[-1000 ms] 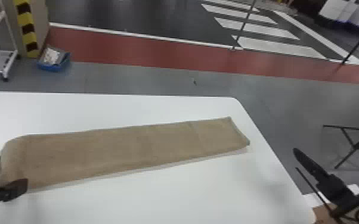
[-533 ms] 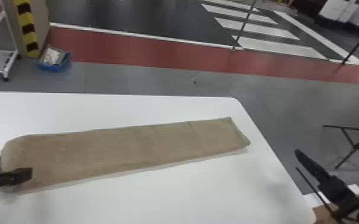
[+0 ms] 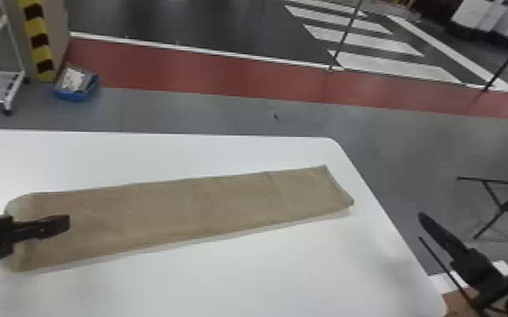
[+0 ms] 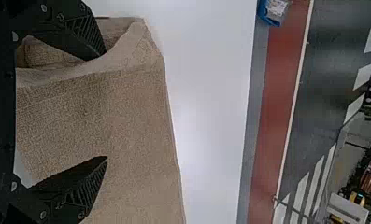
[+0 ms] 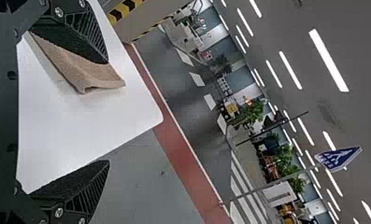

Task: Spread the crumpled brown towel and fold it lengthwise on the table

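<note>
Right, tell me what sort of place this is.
Probably a large indoor hall, perhaps a demo or test area with a mock street: crosswalk stripes are marked on the dark floor, a blue-and-white sign stands on a pole, and long ceiling lights run overhead.

Twl (image 3: 173, 210) = rough matt brown cloth; tbl (image 3: 223, 286) = smooth white top, slightly glossy.

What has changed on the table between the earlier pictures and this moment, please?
In the head view, the left gripper has moved away from the robot and a little to the right, over the left end of the towel. The right gripper has shifted only very slightly. The long folded shape of the towel looks practically the same.
</note>
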Motion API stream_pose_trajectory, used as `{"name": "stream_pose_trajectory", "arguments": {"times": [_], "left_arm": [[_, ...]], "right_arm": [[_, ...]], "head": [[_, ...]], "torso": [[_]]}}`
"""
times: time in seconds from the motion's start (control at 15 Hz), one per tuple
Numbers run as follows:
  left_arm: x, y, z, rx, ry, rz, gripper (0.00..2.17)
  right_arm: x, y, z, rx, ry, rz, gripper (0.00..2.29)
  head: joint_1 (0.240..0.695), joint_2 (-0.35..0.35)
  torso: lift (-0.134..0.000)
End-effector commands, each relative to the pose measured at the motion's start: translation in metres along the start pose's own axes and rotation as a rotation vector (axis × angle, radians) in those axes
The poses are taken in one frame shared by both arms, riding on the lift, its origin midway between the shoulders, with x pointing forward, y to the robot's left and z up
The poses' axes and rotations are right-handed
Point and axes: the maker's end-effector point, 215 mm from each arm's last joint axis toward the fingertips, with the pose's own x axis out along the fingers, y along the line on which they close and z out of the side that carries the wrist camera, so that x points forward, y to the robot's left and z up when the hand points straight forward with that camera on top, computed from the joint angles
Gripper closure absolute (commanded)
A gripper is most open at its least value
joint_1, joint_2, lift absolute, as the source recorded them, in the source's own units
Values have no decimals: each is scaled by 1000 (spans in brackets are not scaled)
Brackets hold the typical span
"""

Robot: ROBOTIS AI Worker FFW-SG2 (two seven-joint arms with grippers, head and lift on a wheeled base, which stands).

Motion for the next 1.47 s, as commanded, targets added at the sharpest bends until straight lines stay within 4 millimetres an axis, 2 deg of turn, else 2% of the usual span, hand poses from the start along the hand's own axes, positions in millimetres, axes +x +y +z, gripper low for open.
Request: {"name": "stream_pose_trajectory", "arguments": {"times": [0.0,0.13,0.33,0.53,0.67,0.93,1.13,1.27,1.4], "left_arm": [[-2,-12,5,-7,-15,-35,205],[0,-15,4,-3,-12,-33,205],[14,5,6,83,-23,86,205],[25,12,13,101,-55,111,205],[25,-5,4,92,-54,57,205],[5,-65,-5,151,-91,-57,205],[-8,-99,-12,160,-102,-122,205],[-8,-107,-11,176,-107,-119,205],[-6,-101,-12,185,-109,-94,205]], "right_arm": [[3,-3,-3,-5,-2,-5,134],[6,-1,-4,-6,-5,-2,134],[7,0,-3,-3,-7,2,134],[6,-3,1,-6,-14,-4,134],[5,-8,2,-10,-16,-10,134],[5,-11,2,-16,-26,-13,134],[6,-9,-3,-10,-23,-10,134],[7,-7,-3,-10,-22,-6,134],[3,-9,-1,-1,-31,-6,134]], "head": [[695,-350],[695,-350],[695,-350],[695,-350],[695,-350],[695,-350],[695,-350],[695,-350],[695,-350]], "torso": [[-125],[-125],[-125],[-125],[-125],[-125],[-125],[-125],[-125]]}}
